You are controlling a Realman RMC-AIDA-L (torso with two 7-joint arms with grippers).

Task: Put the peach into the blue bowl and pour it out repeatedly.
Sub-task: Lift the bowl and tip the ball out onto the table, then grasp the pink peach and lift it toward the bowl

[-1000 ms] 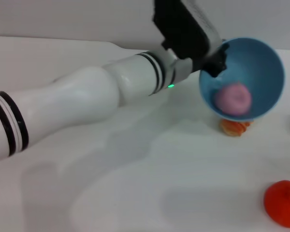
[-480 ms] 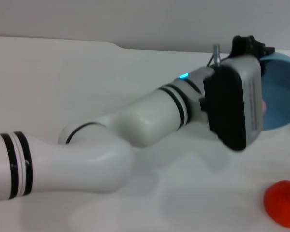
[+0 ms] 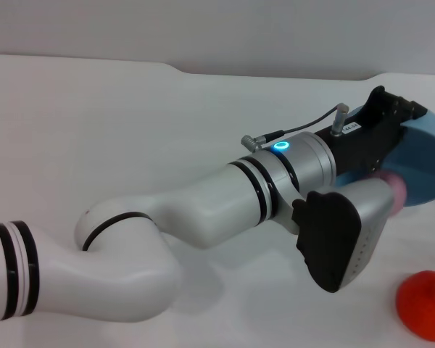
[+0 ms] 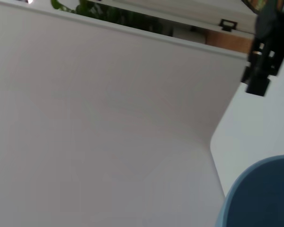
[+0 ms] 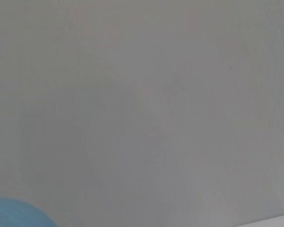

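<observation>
Peach point(image 3: 396, 194) mostly hidden behind left arm, blue bowl point(image 3: 428, 167) partly covered, red fruit point(image 3: 425, 304) cut off

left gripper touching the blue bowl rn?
Touching. In the head view the left gripper is clamped on the near rim of the blue bowl, tipped on its side; the peach peeks out just below the wrist.

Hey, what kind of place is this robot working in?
Probably a lab test bench: a plain white table, toy fruit like the red fruit, and a robot's left end effector at a blue bowl.
</observation>
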